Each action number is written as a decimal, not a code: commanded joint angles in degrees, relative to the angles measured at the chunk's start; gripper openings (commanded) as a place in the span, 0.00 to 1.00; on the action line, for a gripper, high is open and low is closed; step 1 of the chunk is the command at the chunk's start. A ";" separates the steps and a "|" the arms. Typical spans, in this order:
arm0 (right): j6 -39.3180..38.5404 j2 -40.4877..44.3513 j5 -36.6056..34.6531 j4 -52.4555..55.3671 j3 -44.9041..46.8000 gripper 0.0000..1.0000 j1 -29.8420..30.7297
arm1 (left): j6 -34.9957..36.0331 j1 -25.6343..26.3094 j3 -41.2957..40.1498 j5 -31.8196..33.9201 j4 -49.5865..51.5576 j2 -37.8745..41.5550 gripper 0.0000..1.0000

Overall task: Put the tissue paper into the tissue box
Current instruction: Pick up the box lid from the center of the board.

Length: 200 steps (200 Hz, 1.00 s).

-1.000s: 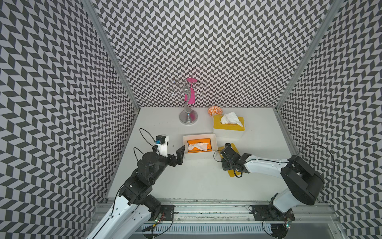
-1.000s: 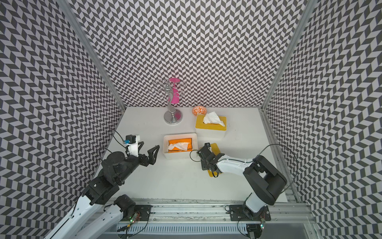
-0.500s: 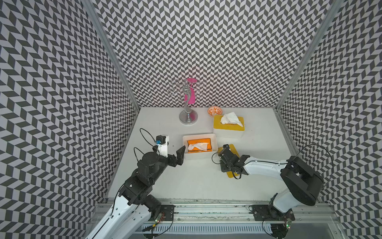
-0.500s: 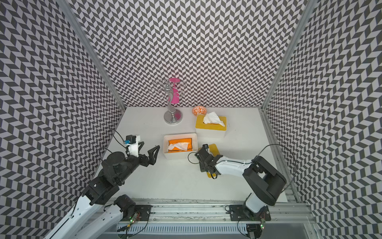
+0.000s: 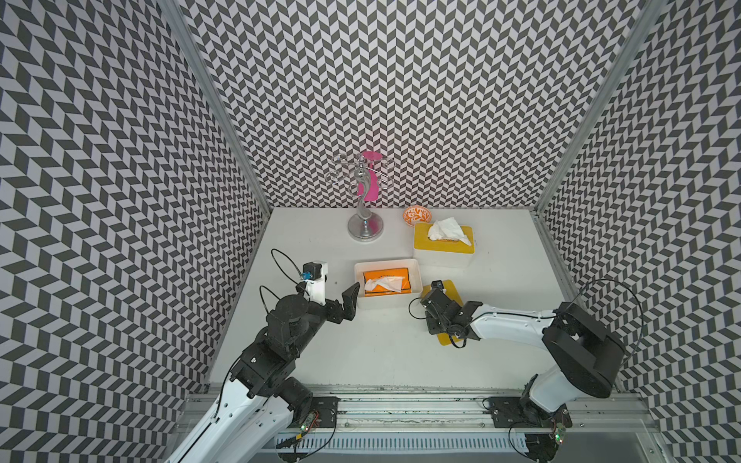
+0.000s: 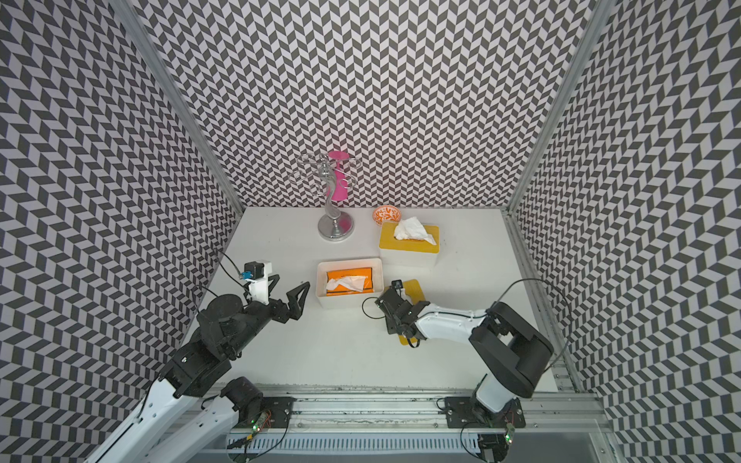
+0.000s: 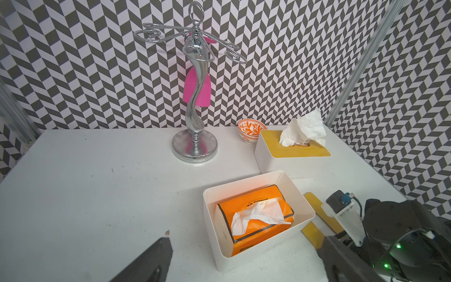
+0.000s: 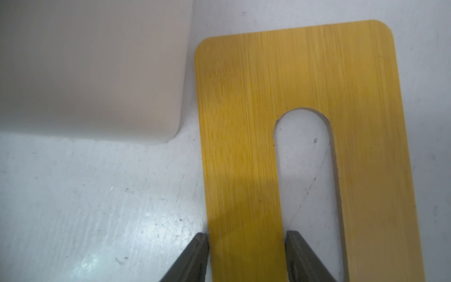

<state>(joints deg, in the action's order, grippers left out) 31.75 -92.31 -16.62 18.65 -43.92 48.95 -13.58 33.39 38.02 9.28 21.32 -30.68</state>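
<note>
While right tool straddles lid strip, grip unconfirmed | left tool released | risk: thin lid flat on table slips from shallow pinch, knocks tissue box.

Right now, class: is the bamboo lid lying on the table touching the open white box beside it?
Apart. The right wrist view shows a strip of bare table between the bamboo lid and the white box.

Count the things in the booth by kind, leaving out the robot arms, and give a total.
White boxes: 2
Bamboo lids: 2
Orange tissue pack: 1
Patterned bowl: 1
Silver stand: 1
Pink item behind the stand: 1
Total: 8
</note>
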 commanded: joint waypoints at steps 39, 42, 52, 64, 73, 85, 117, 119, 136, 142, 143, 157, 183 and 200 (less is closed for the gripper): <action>1.44 -5.87 2.63 8.82 2.62 0.41 2.64 | -0.12 0.62 -0.06 0.73 0.48 0.53 1.00; 1.47 -5.79 2.77 8.70 2.70 0.40 2.64 | -0.11 0.63 -0.07 0.74 0.50 0.53 1.00; 1.54 -5.24 3.07 8.28 2.74 0.37 2.73 | -0.11 0.71 -0.10 0.83 0.53 0.49 1.00; 1.69 -4.26 2.99 8.14 2.68 0.34 2.73 | -0.10 0.80 -0.06 0.98 0.61 0.52 1.00; 1.66 -3.41 2.74 8.28 2.49 0.32 2.73 | -0.19 0.89 -0.12 1.00 0.61 0.52 1.00; 1.70 -2.01 2.70 8.33 2.39 0.30 2.73 | -0.17 0.98 -0.06 1.14 0.65 0.53 1.00; 1.87 2.93 2.54 8.15 2.52 0.25 2.73 | -0.21 1.15 -0.07 1.36 0.74 0.61 1.00; 1.90 3.21 2.51 8.19 2.57 0.24 2.73 | -0.21 1.15 -0.06 1.36 0.74 0.62 1.00; 2.43 6.01 1.49 8.60 2.60 0.22 2.71 | -0.20 1.24 -0.06 1.36 0.71 0.59 1.00; 2.66 6.84 1.10 8.84 2.54 0.22 2.68 | -0.15 1.24 -0.06 1.36 0.74 0.60 1.00; 2.64 7.08 1.04 8.89 2.58 0.22 2.71 | -0.14 1.24 -0.05 1.36 0.74 0.56 1.00; 2.91 9.30 0.32 9.41 2.61 0.20 2.66 | -0.16 1.27 -0.13 1.36 0.74 0.55 1.00; 3.29 13.17 -0.57 10.25 2.30 0.20 2.70 | -0.29 1.33 -0.09 1.40 0.74 0.60 1.00; 3.32 15.16 -1.25 11.02 2.07 0.20 2.73 | -0.30 1.33 -0.07 1.36 0.66 0.62 1.00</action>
<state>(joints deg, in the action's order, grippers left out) 34.20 -80.42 -15.99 28.67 -41.34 51.33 -13.61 34.48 38.02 9.85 21.56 -30.63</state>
